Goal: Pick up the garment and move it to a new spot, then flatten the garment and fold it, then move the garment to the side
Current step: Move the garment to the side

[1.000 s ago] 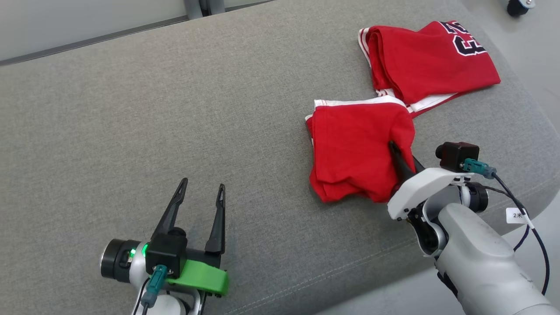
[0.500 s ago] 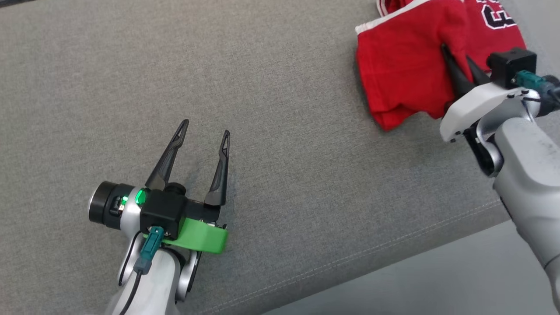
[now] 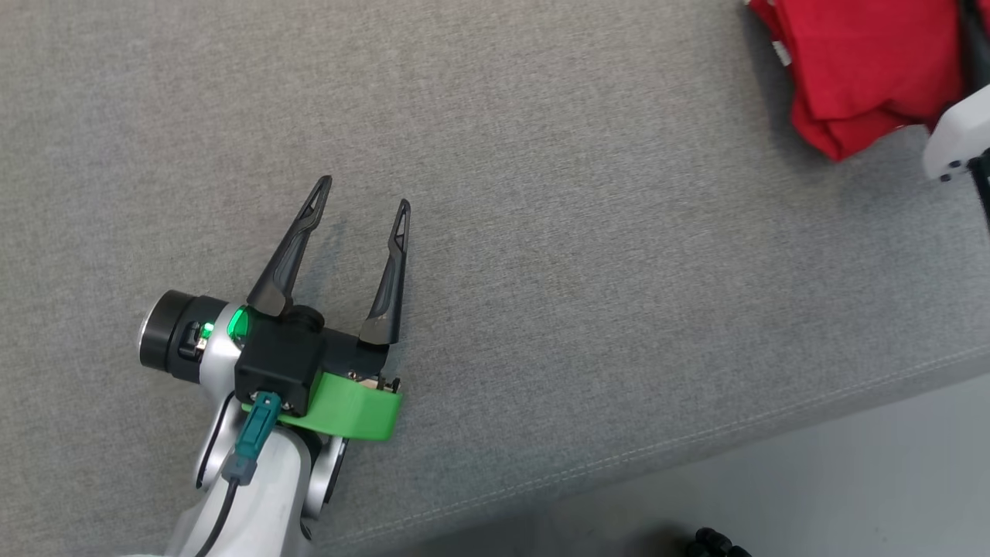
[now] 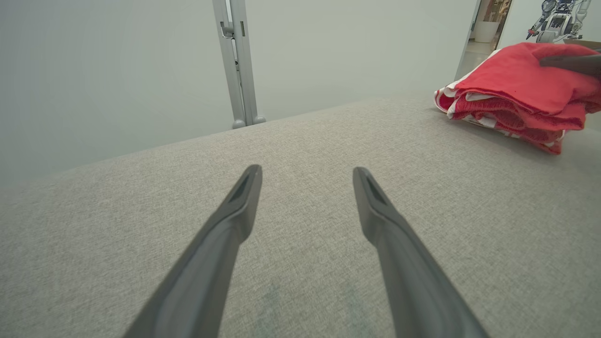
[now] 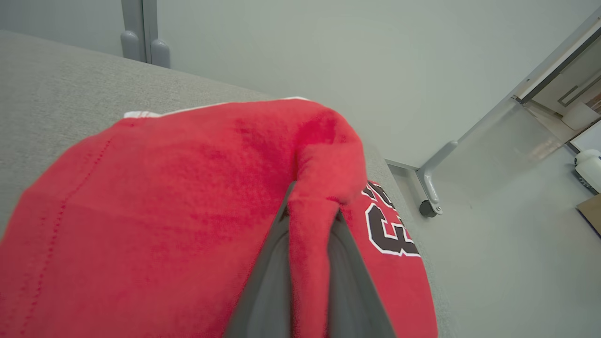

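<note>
In the head view the left gripper (image 3: 363, 193) sits low on the left over the grey cushion (image 3: 580, 232), its two dark fingers spread well apart with nothing between them, tips pointing up the view. The red garment (image 3: 851, 70) lies at the top right corner, folded in layers, well apart from the left gripper. The right gripper (image 3: 971, 35) shows there as a dark strip at the garment's right side, with its white shell (image 3: 955, 143) just below at the frame's edge; this view does not show how its fingers stand. Pale floor (image 3: 851, 480) runs along the lower right, past the cushion's stitched front edge. In the left wrist view the left gripper's fingers reach out apart and empty above the cushion. The garment is at the upper right, a stack of red layers with white trim showing at its near side, and one dark finger of the right gripper lies across its top. Whether the stack's underside rests on the cushion or hangs just clear of it I cannot tell. A metal post (image 4: 237, 61) stands against the pale wall (image 4: 117, 70) behind the cushion. In the right wrist view the right gripper's fingers are drawn together, clamped on a raised fold of the red garment that bulges up between and over their tips. Just right of the fingers is red cloth with black, white-edged lettering (image 5: 389, 230); whether it belongs to the same piece I cannot tell. Beyond it a caster (image 5: 427, 209) stands on the floor.
</note>
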`<state>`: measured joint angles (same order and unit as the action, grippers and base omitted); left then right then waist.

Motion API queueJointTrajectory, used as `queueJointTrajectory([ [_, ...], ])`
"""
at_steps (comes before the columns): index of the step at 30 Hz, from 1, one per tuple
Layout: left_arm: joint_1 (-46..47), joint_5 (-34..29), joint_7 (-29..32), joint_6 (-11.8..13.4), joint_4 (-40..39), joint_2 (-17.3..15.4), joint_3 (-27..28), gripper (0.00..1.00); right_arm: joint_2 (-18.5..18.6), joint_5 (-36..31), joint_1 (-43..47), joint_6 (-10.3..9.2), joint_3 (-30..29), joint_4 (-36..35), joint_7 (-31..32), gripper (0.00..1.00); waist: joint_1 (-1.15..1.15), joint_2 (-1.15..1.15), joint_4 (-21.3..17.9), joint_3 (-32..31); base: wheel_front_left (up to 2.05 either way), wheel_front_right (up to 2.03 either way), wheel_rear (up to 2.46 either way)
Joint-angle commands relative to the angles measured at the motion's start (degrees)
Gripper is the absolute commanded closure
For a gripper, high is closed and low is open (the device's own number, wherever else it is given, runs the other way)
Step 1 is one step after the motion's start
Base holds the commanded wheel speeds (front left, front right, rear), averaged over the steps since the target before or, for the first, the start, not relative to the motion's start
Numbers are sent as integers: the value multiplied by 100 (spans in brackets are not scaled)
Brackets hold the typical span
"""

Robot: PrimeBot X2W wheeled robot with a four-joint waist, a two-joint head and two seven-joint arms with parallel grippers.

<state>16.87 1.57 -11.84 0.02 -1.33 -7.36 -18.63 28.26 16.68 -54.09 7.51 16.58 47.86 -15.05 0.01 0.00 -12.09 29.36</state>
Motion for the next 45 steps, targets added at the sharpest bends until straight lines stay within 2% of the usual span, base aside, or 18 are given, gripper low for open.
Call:
queueJointTrajectory([
  [1,109,-32,19,7,-76,-44,-11,0,88,-98,-104,-6,-116,21,-18,100,-1,0,167,181,0,0,0],
  [14,73,-71,139,96,-287,-142,-67,0,372,-514,-36,-8,-847,-113,-18,100,-1,0,267,258,0,0,0],
  [20,22,-34,222,93,-288,-197,-79,0,297,-617,68,-8,-897,122,-18,100,-1,0,224,211,0,0,0],
  [21,46,-30,238,85,-287,-194,-92,0,293,-657,52,-8,-881,213,-18,66,-1,0,223,204,0,0,0],
  [22,75,-25,244,74,-289,-192,-107,0,286,-704,21,-8,-883,283,-18,9,-1,0,225,199,0,0,0],
  [23,101,-22,259,68,-294,-188,-119,0,270,-761,-12,-8,-922,313,-18,0,-1,0,227,192,0,0,0],
  [26,148,-13,279,69,-314,-197,-137,0,331,-1077,-78,-8,-1243,195,-18,0,-1,0,238,187,0,0,0],
  [29,104,13,269,99,-307,-223,-127,0,234,-1592,55,-8,-1755,-107,-18,0,-1,0,232,152,0,0,0],
  [31,61,44,250,111,-262,-229,-122,0,100,-1962,156,-8,-2097,-388,-18,0,-1,0,232,95,0,0,0],
  [34,-3,93,201,160,-191,-183,-115,0,-328,-2245,299,-8,-2327,-850,-18,0,-1,0,235,-42,0,0,0],
  [37,-114,208,146,215,-87,-99,-96,0,-806,-2092,529,-8,-2260,-1280,-18,0,-1,0,249,-238,0,0,0],
  [40,-204,431,103,271,50,16,-28,0,-1208,-1704,823,-8,-1907,-1615,-18,0,-1,0,300,-472,0,0,0],
  [45,-432,832,-15,427,298,172,175,0,-1541,-1077,1424,-8,-1171,-2048,-18,0,-1,0,464,-908,0,0,0],
])
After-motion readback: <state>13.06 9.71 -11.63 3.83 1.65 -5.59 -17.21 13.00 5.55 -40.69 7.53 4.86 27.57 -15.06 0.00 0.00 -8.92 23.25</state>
